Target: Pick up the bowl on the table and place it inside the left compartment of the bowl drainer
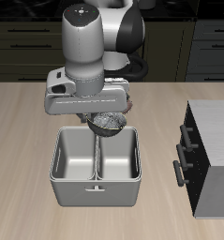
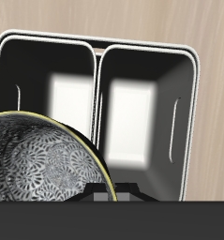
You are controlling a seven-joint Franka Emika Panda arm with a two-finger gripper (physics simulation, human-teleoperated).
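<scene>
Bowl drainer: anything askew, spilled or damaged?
Nothing stands out. The bowl drainer sits square on the table, both wells empty and undented. The bowl is held tilted in the hand above its back rim, which fits a carry.

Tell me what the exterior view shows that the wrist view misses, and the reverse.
Only the exterior view shows the arm, the dark cabinet beside the drainer, and the drainer's front handle. Only the wrist view shows the bowl's speckled inside close up and both wells from straight above, empty. Both show the bowl held above the drainer near its divider, and the wooden table. The pincer's fingers are partly hidden in both.
</scene>
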